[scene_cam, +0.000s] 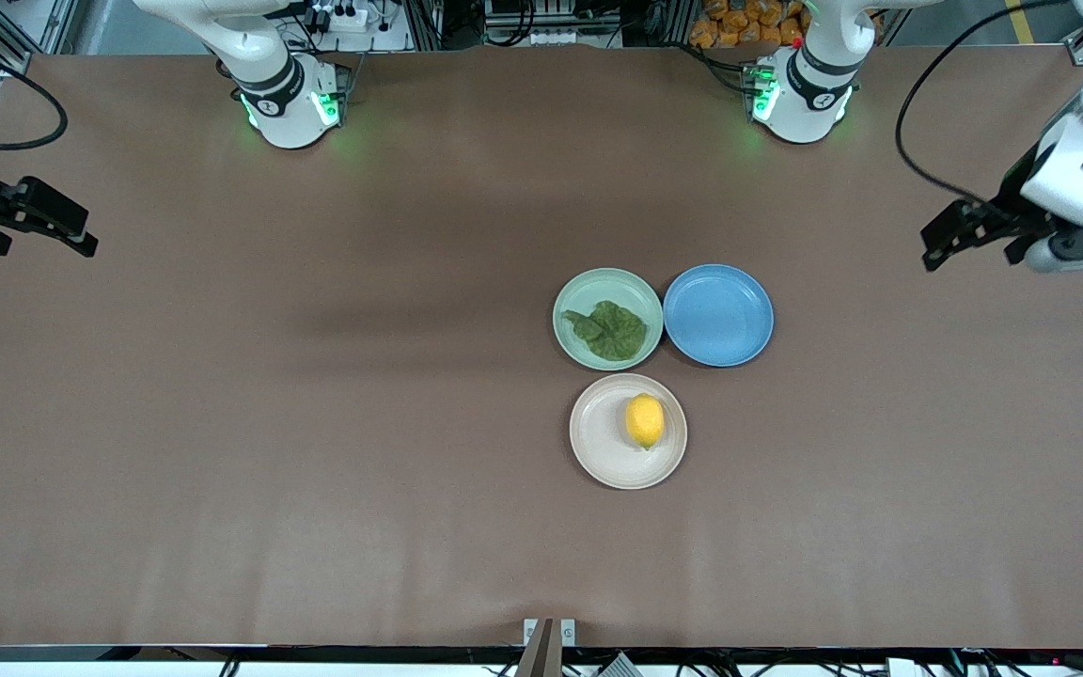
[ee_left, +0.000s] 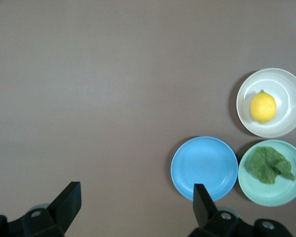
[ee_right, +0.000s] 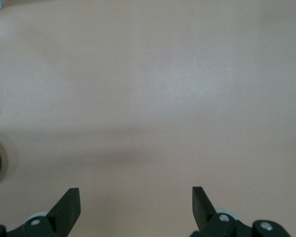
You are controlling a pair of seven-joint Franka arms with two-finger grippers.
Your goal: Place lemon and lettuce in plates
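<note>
Lemon point(scene_cam: 645, 420): small, oval, bright yellow, lying on its side in the cream plate point(scene_cam: 598, 442), lower centre of frame, slightly off the plate's middle.

Lettuce point(scene_cam: 611, 329): one crinkled dark green leaf, flat in the mint green plate point(scene_cam: 579, 291), directly above the cream plate in frame. The two plates sit just beside each other.

Lemon point(ee_left: 263, 107) in cream plate point(ee_left: 291, 89), lettuce point(ee_left: 270, 165) in mint plate point(ee_left: 256, 190), left tool point(ee_left: 133, 202) spread.
</note>
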